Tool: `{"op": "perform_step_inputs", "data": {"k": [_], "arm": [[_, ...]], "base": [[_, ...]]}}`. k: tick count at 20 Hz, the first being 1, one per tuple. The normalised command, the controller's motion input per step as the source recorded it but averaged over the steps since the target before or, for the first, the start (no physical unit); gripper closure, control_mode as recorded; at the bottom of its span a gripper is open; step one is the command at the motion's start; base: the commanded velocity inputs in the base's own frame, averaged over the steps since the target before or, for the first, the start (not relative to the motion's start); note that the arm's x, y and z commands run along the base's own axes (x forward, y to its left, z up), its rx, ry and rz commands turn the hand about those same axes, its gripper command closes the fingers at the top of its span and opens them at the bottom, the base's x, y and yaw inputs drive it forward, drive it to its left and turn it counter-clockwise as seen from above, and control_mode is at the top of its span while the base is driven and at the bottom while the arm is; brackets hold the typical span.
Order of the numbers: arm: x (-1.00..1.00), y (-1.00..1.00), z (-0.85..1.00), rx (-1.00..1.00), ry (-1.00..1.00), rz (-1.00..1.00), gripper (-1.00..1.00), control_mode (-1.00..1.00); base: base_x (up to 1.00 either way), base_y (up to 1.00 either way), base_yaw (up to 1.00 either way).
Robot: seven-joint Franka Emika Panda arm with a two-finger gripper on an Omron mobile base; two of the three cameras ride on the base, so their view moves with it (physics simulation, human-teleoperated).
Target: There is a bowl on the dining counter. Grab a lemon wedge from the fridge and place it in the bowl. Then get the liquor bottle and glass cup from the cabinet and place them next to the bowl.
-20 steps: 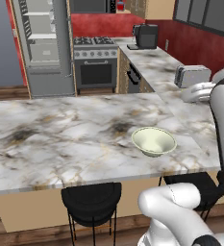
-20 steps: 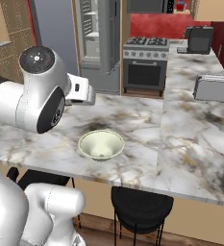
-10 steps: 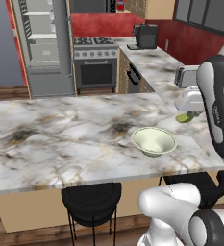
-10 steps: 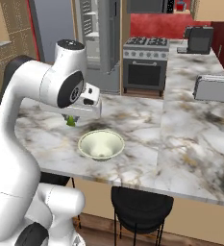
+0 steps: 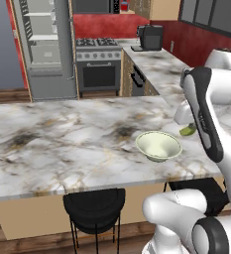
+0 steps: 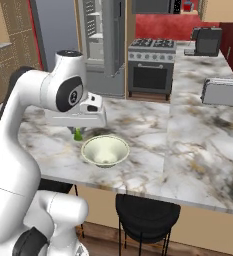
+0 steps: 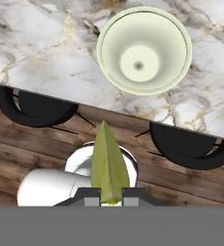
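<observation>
Gripper (image 7: 108, 201) pinched tight on the lemon wedge (image 7: 108, 166), held in the air just right of the bowl (image 5: 158, 146). Bowl sits near the near edge of the dining counter (image 5: 62, 144), between the two black stools (image 5: 94, 208).

Dining counter (image 5: 62, 144): long white-grey marbled top, dark veins, tan wood base. Bowl (image 5: 158, 146) sits directly on it, upright, pale, toward near edge and right part of top in left base view. In hand view, bowl (image 7: 144, 50) just inside counter edge (image 7: 31, 53). Side counter (image 6: 208, 125) joins at right and runs to far wall; toaster (image 6: 223, 92) rests on it, coffee machine (image 6: 206, 41) at far end.
</observation>
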Motion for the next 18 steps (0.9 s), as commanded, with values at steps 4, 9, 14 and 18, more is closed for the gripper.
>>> {"op": "perform_step_inputs", "data": {"k": [4,9,14,18], "arm": [[0.08,0.00,-0.29,-0.09,-0.04,0.01,1.00,-1.00],[0.19,0.00,-0.24,-0.06,-0.04,0.03,1.00,-1.00],[0.35,0.00,-0.17,-0.01,-0.01,0.03,1.00,-1.00],[0.36,0.00,-0.18,0.00,0.00,0.03,1.00,-1.00]], "base": [[0.00,0.00,0.00],[0.00,0.00,0.00],[0.00,0.00,0.00],[0.00,0.00,0.00]]}}
